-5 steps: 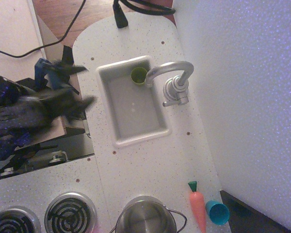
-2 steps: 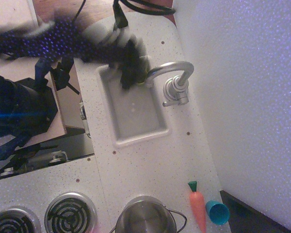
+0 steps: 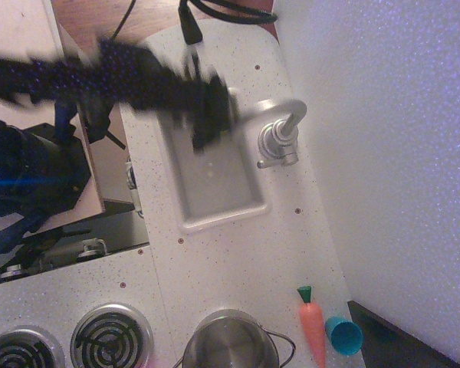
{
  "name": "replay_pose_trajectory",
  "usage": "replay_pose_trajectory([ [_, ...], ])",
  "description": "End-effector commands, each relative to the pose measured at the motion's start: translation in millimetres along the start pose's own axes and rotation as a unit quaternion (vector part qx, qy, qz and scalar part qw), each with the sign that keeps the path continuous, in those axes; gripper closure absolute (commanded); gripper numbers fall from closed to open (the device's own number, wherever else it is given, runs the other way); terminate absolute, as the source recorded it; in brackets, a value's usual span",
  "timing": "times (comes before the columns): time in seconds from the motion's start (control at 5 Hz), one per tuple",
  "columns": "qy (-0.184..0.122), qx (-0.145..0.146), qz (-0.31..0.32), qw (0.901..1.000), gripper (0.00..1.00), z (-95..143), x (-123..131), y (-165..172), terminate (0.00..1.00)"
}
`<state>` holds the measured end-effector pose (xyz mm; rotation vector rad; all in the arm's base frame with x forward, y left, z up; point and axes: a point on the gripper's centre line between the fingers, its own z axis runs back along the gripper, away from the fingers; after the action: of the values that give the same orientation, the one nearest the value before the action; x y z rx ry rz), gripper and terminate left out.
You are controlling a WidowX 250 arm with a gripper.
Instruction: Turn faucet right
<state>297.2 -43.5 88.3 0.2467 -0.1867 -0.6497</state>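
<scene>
The shiny silver faucet (image 3: pixel 280 130) stands on the white counter at the right of the sink (image 3: pixel 215 215). Its arched spout curves left over the sink's top end, and its short lever sticks out toward the bottom left. My black arm reaches in from the left, blurred by motion. My gripper (image 3: pixel 211 115) hangs over the sink's top end, just left of the spout tip and covering it. Its fingers are too blurred to tell whether they are open or shut. The green cup seen in the sink before is hidden behind the gripper.
A steel pot (image 3: pixel 230 343) sits at the bottom edge beside two stove burners (image 3: pixel 111 337). A toy carrot (image 3: pixel 313 326) and a blue cup (image 3: pixel 343 335) lie at the bottom right. A pale wall (image 3: pixel 383 153) bounds the right side. A black cable (image 3: pixel 192 23) lies at the top.
My arm has swung from the far left up and across to the sink's top end, then moved slightly down and right toward the spout tip. The faucet's spout is blurred and has shifted slightly; its base looks unmoved.
</scene>
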Motion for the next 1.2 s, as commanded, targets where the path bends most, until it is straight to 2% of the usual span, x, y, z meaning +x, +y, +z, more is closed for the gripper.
replay_pose_trajectory([
  [0.0,-0.064,0.153,-0.129,0.9776,0.0,16,33,-21,0.0],
  [0.2,-0.132,0.264,-0.193,0.9356,0.0,44,57,-31,0.0],
  [0.4,-0.153,0.259,-0.211,0.93,0.0,52,67,-43,0.0],
  [0.6,-0.159,0.248,-0.232,0.9269,0.0,50,69,-55,0.0],
  [0.8,-0.156,0.222,-0.256,0.928,0.0,41,62,-75,0.0],
  [1.0,-0.159,0.211,-0.322,0.909,0.0,43,64,-96,0.0],
])
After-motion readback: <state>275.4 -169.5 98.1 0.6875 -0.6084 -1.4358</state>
